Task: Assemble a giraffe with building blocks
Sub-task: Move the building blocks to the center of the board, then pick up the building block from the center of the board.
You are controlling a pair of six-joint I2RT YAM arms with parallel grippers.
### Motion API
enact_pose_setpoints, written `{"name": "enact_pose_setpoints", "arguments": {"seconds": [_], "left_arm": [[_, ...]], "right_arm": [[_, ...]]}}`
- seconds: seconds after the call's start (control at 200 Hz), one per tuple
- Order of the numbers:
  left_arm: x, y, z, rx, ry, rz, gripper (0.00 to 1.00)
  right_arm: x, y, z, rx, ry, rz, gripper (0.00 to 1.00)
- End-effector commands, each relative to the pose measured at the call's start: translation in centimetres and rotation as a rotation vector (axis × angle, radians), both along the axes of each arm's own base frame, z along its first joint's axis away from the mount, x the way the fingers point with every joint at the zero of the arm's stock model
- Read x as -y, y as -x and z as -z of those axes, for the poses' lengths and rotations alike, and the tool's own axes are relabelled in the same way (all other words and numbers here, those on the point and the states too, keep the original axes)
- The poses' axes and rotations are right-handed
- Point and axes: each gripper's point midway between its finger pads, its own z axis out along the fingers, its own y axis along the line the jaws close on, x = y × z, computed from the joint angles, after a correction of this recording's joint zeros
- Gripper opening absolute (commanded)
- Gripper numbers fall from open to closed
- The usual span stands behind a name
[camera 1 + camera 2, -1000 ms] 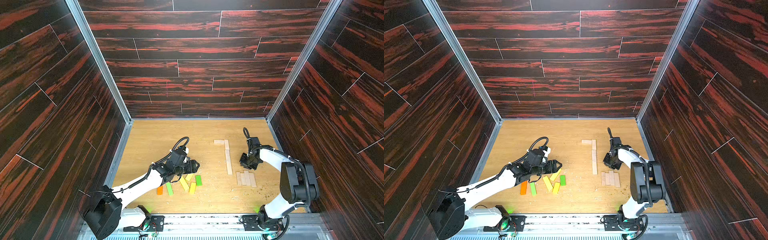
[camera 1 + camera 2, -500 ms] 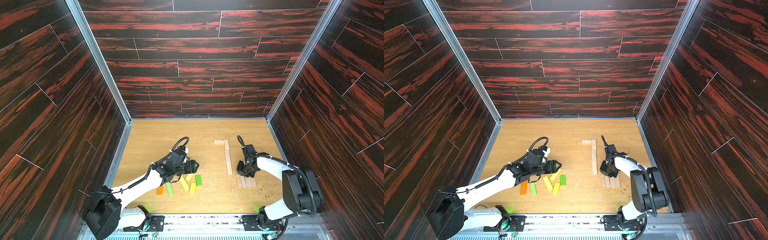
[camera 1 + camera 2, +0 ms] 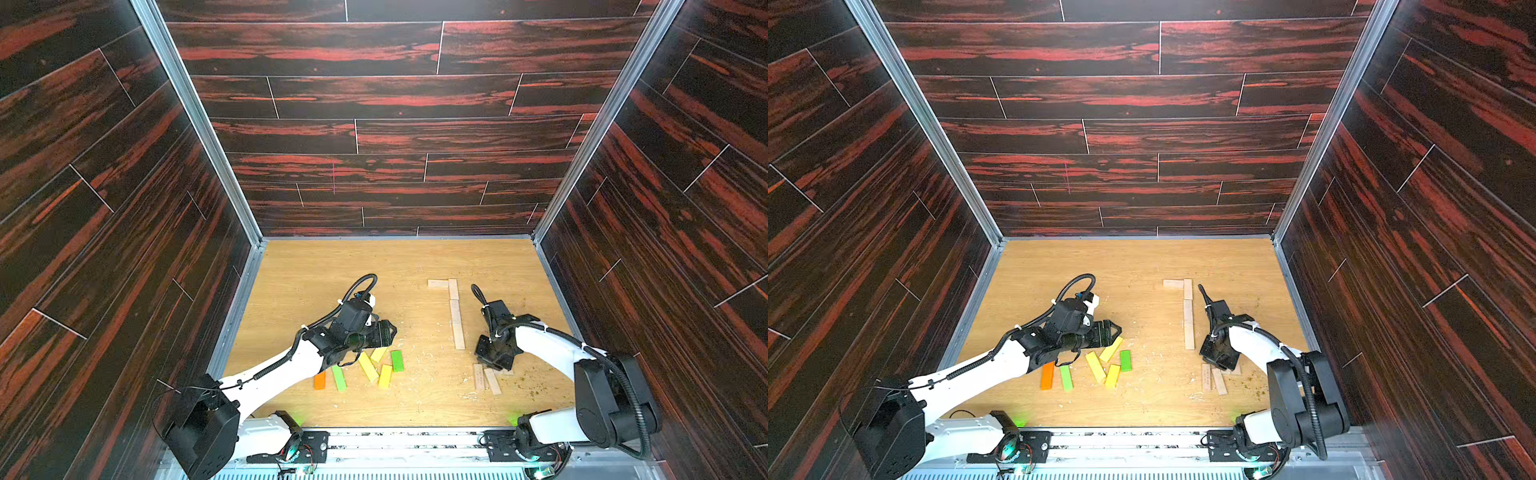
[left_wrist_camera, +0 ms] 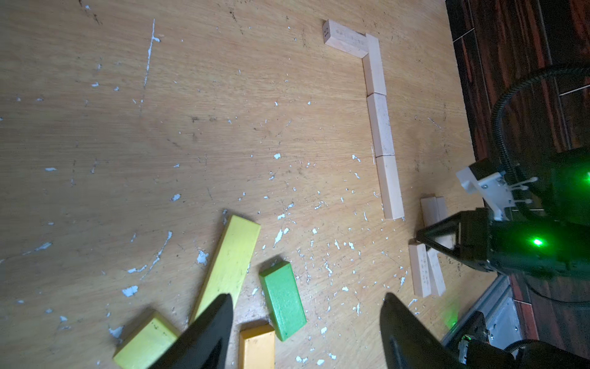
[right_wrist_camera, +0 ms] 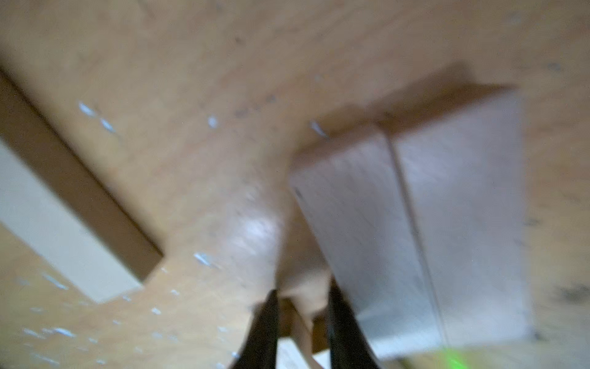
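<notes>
A line of plain wooden building blocks (image 3: 456,318) with a short crosspiece (image 3: 438,283) at its far end lies flat on the table, right of centre. Near the front, several coloured blocks lie scattered: orange (image 3: 319,380), green (image 3: 397,360) and yellow (image 3: 368,366). My left gripper (image 4: 308,297) hovers open just above them, over a green block (image 4: 282,300), holding nothing. My right gripper (image 3: 492,362) is low over loose plain blocks (image 3: 485,378). In the blurred right wrist view its jaws (image 5: 302,287) stand slightly apart beside two plain blocks (image 5: 415,223).
Dark wood-patterned walls (image 3: 623,291) close in the table on three sides, and the right arm works close to the right wall. White flecks and crumbs litter the table (image 3: 332,266). A metal rail (image 3: 395,440) with the arm bases runs along the front edge.
My right gripper has moved toward the front onto the loose plain blocks and its jaws have parted a little. One of those blocks now lies askew. The left arm has stayed put.
</notes>
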Motion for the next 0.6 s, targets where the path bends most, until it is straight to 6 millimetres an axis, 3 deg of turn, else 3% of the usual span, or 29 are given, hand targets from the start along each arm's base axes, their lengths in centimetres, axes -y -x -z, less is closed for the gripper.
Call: {"name": "enact_pose_setpoints", "arguments": {"seconds": [0.0, 0.14, 0.436, 0.596], "left_arm": [[-0.4, 0.2, -0.3, 0.015, -0.01, -0.001, 0.76], [-0.4, 0.2, -0.4, 0.018, -0.012, -0.002, 0.77], [-0.5, 0.1, -0.7, 0.025, -0.02, -0.001, 0.79], [-0.3, 0.0, -0.5, 0.016, -0.017, 0.004, 0.82]], "right_arm": [[0.6, -1.6, -2.7, 0.059, 0.053, 0.002, 0.39], [1.2, -3.2, -3.6, 0.082, 0.094, -0.01, 0.49], [2.8, -4.5, -2.1, 0.065, 0.091, 0.005, 0.52], [2.6, -4.4, -1.0, 0.044, 0.061, -0.015, 0.52]]}}
